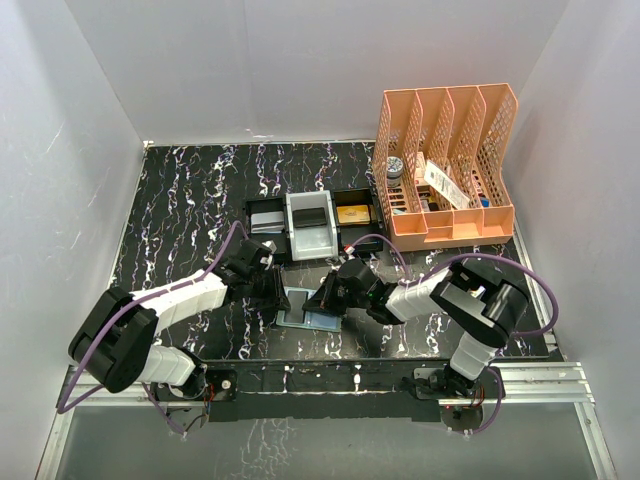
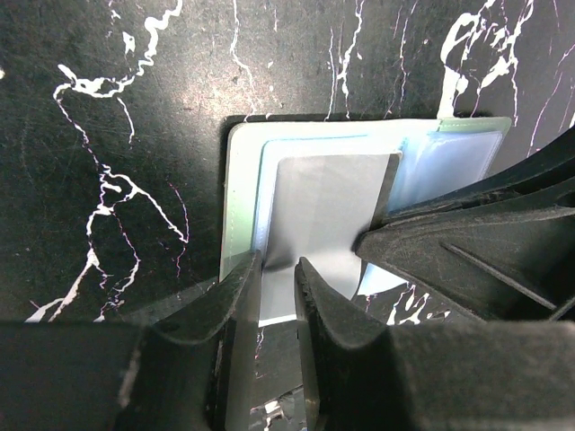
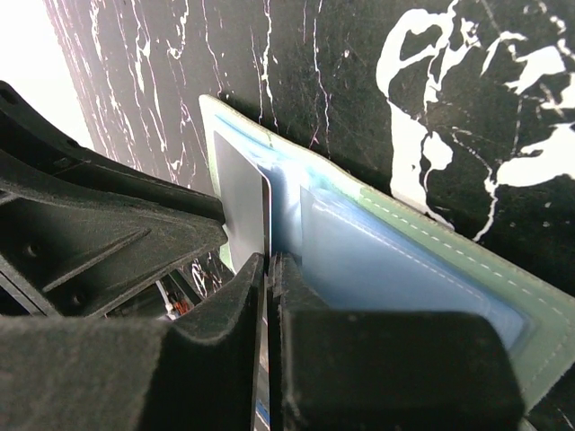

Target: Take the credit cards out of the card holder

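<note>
The card holder [image 1: 300,314] lies open on the black marbled table between my two grippers. In the left wrist view its sage-green rim [image 2: 235,180] frames a pale blue inside, with a dark grey credit card [image 2: 323,206] on it. My left gripper [image 2: 277,274] stands at the wallet's left side with a narrow gap between its jaws and nothing pinched in it. My right gripper [image 3: 269,265] is shut on the thin edge of the grey card [image 3: 241,197], beside the blue pocket of the card holder [image 3: 422,232]. In the top view, the left gripper [image 1: 281,297] and right gripper [image 1: 322,300] nearly touch.
A row of black and white trays [image 1: 310,225] sits just behind the wallet. A peach desk organiser [image 1: 445,165] with small items stands at the back right. White walls close in the table on three sides.
</note>
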### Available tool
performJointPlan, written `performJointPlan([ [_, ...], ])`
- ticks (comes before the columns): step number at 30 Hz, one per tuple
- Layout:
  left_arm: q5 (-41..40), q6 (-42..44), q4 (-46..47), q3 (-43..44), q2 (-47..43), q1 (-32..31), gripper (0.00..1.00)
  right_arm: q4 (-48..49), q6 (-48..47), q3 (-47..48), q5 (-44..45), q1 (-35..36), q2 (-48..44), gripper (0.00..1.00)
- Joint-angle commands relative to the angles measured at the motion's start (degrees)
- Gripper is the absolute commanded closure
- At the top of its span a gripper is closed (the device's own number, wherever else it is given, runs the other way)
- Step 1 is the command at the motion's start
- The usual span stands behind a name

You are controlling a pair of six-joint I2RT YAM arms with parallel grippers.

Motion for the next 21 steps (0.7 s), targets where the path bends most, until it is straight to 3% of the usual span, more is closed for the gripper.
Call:
performJointPlan([
  [1,-0.9,0.6,-2.2,-0.6,-1.2,-0.5,0.80,1.4,-1.3,-1.0,-0.3,0.1,-2.5,1.00],
  [21,0.1,0.9,-2.0,-0.7,0.4,-0.5,0.82,1.3,-1.6,-1.8,-2.7,-0.6,-4.5,0.88],
])
